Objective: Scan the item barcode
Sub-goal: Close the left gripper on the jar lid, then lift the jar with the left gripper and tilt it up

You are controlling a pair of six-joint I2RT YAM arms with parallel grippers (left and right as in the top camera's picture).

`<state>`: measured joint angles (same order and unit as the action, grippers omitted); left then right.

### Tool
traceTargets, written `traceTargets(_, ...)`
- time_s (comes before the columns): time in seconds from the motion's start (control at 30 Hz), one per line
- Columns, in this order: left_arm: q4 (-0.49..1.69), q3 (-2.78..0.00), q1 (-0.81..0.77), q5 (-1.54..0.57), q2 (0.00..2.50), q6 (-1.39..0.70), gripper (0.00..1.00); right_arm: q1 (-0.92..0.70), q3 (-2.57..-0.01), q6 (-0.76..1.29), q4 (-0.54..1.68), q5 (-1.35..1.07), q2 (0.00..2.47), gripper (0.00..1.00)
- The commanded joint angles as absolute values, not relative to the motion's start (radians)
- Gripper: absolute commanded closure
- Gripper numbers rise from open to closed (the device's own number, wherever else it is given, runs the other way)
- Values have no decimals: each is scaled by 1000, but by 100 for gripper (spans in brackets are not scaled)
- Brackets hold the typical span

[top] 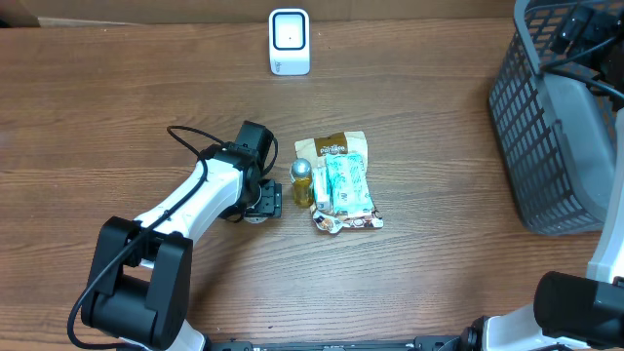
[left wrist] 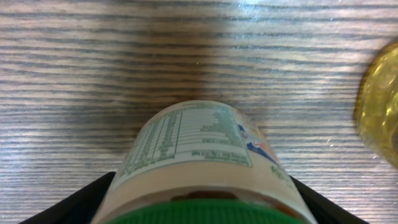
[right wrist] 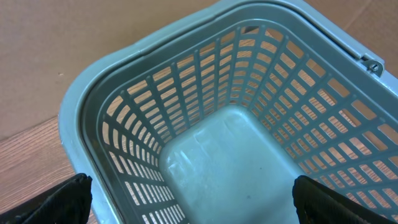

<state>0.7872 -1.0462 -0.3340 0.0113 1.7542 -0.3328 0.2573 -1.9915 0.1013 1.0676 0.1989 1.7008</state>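
One green-capped bottle (left wrist: 199, 149) lies between the left gripper (left wrist: 199, 196) fingers; clamping cannot be told. Right gripper (right wrist: 189, 186) jaws stand apart above one basket (right wrist: 78, 106), 3 o'clock.

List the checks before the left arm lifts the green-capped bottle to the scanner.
1. The bottle lies between the fingers of the left tool: ok.
2. The grip on it is tight: cannot tell.
3. The barcode is located: not ok, only the nutrition panel shows.
4. The scanner stands unblocked: ok.
5. The gold bottle is apart from it: ok.
6. The right tool is open over the basket, out of the way: ok.
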Motion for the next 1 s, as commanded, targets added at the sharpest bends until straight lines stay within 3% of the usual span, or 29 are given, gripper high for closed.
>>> traceTargets(0.0, 779, -1039, -341, 7, 1730, -321, 26, 258, -2009, 105, 1064, 208, 1691, 0)
traceTargets(0.43, 749, -1039, -340, 7, 1730, -321, 21, 258, -2009, 105, 1064, 209, 1691, 0)
traceTargets(0.7, 781, -1056, -340, 3, 1729, -317, 32, 258, -2009, 105, 1064, 209, 1691, 0)
traceTargets(0.87, 877, -1177, -340, 15, 1729, -301, 46, 258, -2009, 105, 1064, 209, 1691, 0)
traceTargets(0.97, 969, -1280, -340, 19, 1729, -260, 47, 258, -2009, 105, 1064, 209, 1691, 0)
